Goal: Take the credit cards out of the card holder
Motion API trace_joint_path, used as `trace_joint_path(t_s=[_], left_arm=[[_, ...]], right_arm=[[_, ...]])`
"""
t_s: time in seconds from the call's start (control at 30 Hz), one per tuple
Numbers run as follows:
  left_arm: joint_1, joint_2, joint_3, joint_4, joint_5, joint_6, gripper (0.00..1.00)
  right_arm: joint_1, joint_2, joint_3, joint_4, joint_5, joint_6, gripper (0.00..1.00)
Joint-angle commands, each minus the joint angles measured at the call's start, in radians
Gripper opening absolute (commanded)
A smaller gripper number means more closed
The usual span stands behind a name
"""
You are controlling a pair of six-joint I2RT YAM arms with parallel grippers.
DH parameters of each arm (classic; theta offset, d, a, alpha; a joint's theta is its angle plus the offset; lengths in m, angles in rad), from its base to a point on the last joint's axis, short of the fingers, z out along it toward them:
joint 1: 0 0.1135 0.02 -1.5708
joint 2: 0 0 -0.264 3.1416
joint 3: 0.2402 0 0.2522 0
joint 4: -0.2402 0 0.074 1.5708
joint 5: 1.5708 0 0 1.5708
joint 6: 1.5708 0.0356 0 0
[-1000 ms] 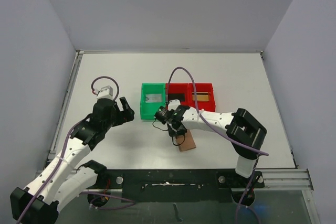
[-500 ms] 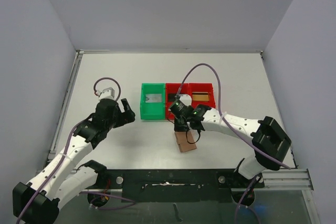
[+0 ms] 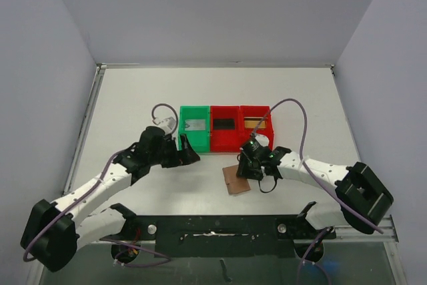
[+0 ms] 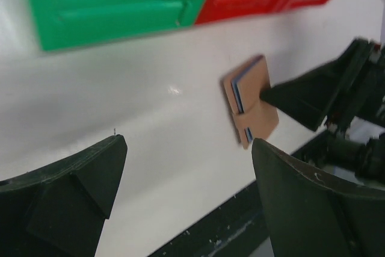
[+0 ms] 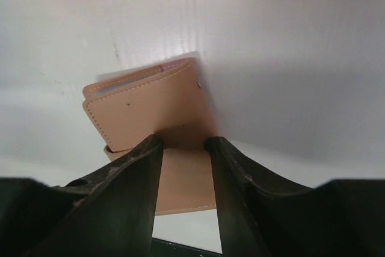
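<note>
Right wrist: claw [image 5: 182, 141] at holder [image 5: 150, 100] edge

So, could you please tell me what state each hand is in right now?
Left hand: open, empty.
Right hand: narrowly parted, down at the card holder; whether it grips cannot be told.

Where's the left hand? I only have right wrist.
Observer: The left hand is by the front of the green bin, left of the card holder.
Operator: Open?
Observer: Yes. Left wrist shows its fingers wide apart, holding nothing.
Operator: Any cards out?
Observer: Three. A silver-grey card in the green bin, a black card in the middle red bin, a gold-tan card in the right red bin.
</note>
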Motion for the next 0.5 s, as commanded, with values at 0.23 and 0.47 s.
trace_joint_path(t_s=[0.23,0.47], left_arm=[[-0.233,0.310,-0.023,0.404,0.230,-0.173,0.85],[-0.271,0.500,-0.011,0.572,0.284,-0.236,0.78]], right_arm=[[-0.077,-0.135,-0.295,0.331,-0.198,0.136,0.36],[-0.097,-0.152,-0.391,0.490,-0.267,0.206,0.35]])
